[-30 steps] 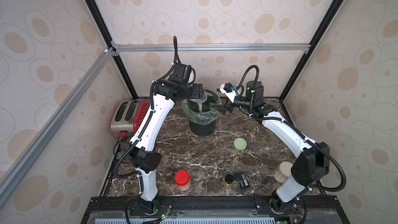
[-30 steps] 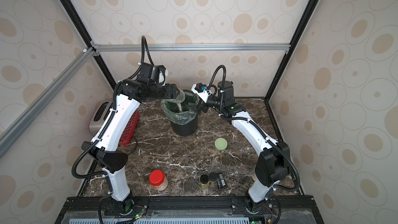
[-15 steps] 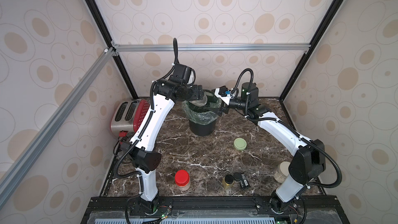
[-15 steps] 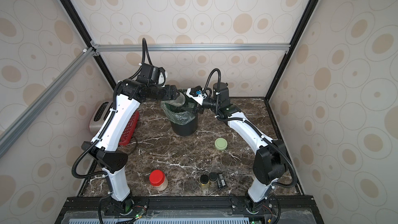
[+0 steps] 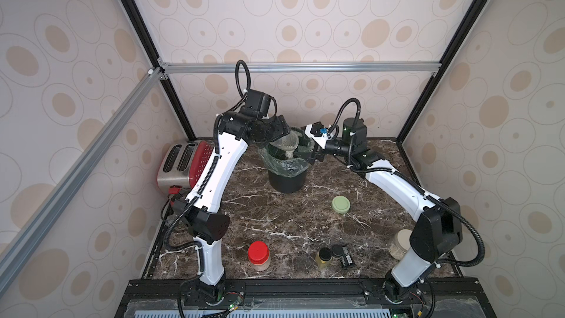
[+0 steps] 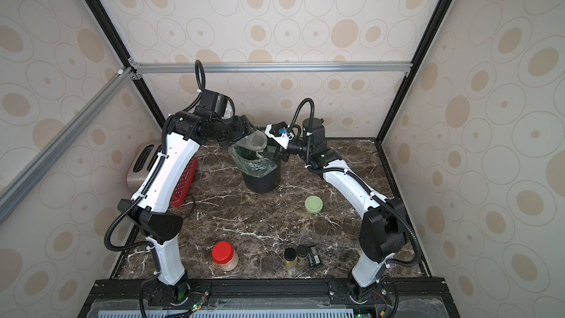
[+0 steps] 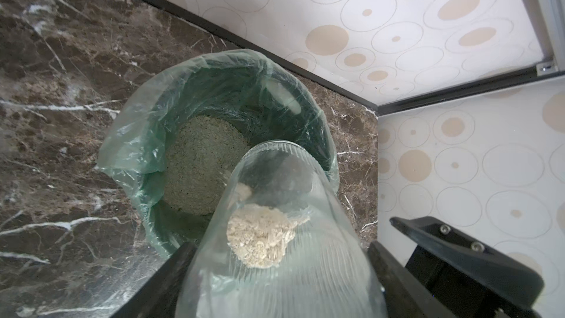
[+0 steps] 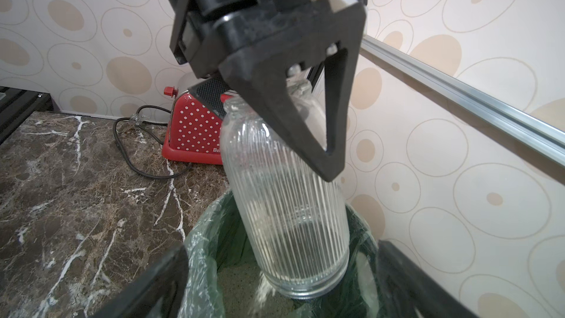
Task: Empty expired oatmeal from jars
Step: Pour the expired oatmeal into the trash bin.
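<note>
Between the left fingers (image 8: pixel 286 117), clamped across its ribbed wall near the base, the jar (image 8: pixel 284 209) hangs mouth-down over the bin (image 7: pixel 128 148). It's glass, so stiff, slick, breakable, probably light; ribs help grip. One oatmeal (image 7: pixel 260 237) clump sticks inside. Meanwhile the right fingers (image 8: pixel 153 282) spread wide, empty, flanking the mouth.

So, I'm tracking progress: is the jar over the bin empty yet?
Not quite: the jar, tipped mouth-down over the bin, has a clump of oatmeal inside in the left wrist view.
</note>
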### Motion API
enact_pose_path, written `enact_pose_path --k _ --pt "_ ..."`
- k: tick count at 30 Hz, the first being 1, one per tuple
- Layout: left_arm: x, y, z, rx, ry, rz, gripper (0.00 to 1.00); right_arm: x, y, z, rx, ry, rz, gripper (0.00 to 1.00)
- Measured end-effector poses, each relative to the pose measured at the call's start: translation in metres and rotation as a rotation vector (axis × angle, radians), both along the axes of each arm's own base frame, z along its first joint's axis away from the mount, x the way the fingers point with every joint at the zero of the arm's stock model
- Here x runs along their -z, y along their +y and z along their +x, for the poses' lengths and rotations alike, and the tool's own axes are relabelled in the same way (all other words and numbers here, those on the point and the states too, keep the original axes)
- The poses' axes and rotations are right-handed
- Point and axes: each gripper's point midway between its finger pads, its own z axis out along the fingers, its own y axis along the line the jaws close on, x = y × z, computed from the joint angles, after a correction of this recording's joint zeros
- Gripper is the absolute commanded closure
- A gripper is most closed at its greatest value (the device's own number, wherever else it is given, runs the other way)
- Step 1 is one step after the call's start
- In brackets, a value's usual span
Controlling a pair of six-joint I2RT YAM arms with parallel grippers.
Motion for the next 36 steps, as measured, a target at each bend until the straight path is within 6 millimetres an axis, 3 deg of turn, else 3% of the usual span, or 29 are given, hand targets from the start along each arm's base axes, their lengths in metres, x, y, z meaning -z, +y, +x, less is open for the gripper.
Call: enact_pose_path --k 6,11,22,30,36 --pt "0.015 0.012 0.01 -0.126 0.091 -0.084 1.0 0.003 0.0 0.001 0.005 0.005 0.003 0.02" --pt "0.014 0.015 0.012 -0.196 0.133 -0.152 1.0 0.004 0.0 0.001 0.008 0.004 0.008 0.02" --pt "0.042 -0.007 0.014 -0.264 0.306 -0.356 1.0 0.002 0.0 0.002 0.012 0.004 0.027 0.02" --pt "0.023 -0.012 0.02 -0.241 0.254 -0.399 1.0 -0.002 0.0 0.002 0.012 -0.015 0.036 0.01" --pt "-0.03 -0.012 0.021 -0.091 0.033 -0.319 1.0 -0.003 -0.001 0.003 0.02 -0.017 0.038 0.01"
